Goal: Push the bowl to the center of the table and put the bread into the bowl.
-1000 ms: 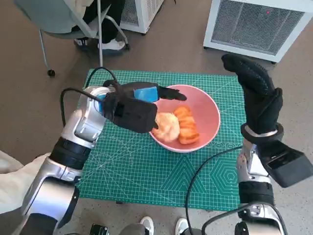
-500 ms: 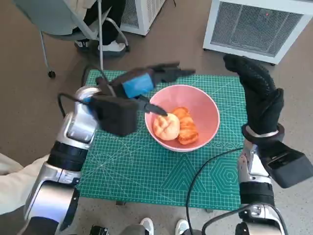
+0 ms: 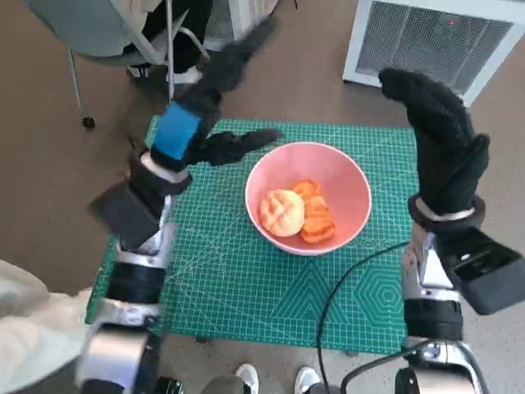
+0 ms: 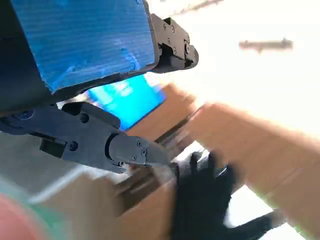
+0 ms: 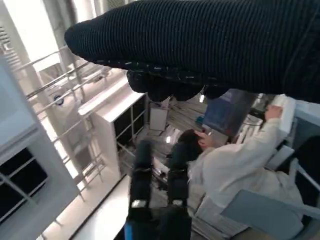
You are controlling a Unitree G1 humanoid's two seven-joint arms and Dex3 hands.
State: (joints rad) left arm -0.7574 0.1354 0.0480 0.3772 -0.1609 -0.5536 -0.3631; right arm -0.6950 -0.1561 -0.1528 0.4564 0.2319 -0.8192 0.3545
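I'm seeing the bread point(image 3: 281, 213) sitting inside the bowl point(image 3: 349, 176) near the desk point(image 3: 246, 287) centre; the task looks done. Left hand point(image 3: 215, 107) and right hand point(image 3: 443, 139) are hanging released, grasping nothing.

Left forearm rises steeply from the lower left of the head view, wrist lifted high. Left hand point(image 3: 215, 103) is raised, blue-taped back facing the camera, fingers spread apart and stretched up and away, one lower finger pointing sideways toward the right arm. It holds nothing. Motion blur softens its outline. Right forearm stands near upright at the right side. Right hand point(image 3: 439, 144), gloved, is held aloft, fingers together and curved slightly forward, nothing in its grasp. The two hands are well apart.
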